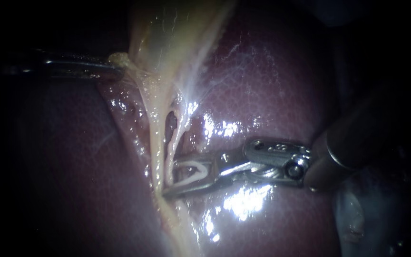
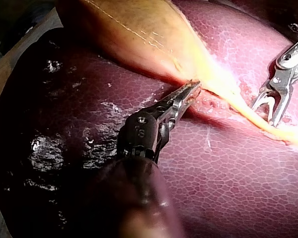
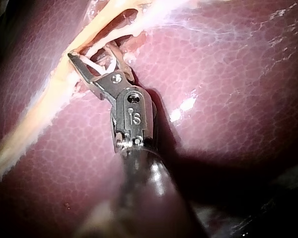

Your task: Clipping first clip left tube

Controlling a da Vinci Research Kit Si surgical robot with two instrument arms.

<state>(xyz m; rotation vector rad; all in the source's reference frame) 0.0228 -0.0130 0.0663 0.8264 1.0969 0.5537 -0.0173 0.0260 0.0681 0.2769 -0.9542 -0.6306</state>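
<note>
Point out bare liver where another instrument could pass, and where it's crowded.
Endoscope view, free: the broad liver above the right instrument, right of the tubes; also the liver below the left instrument. Crowded: at the tubes, where the right instrument carries its clip, and at the gallbladder edge the left instrument grips.

The left instrument (image 1: 119, 65) reaches in level from the left with its jaws closed on the edge of the gallbladder (image 1: 167, 38), while the right instrument (image 1: 170, 178) slants in from the right, its jaws spread and carrying a white clip (image 1: 200, 167) between them.
</note>
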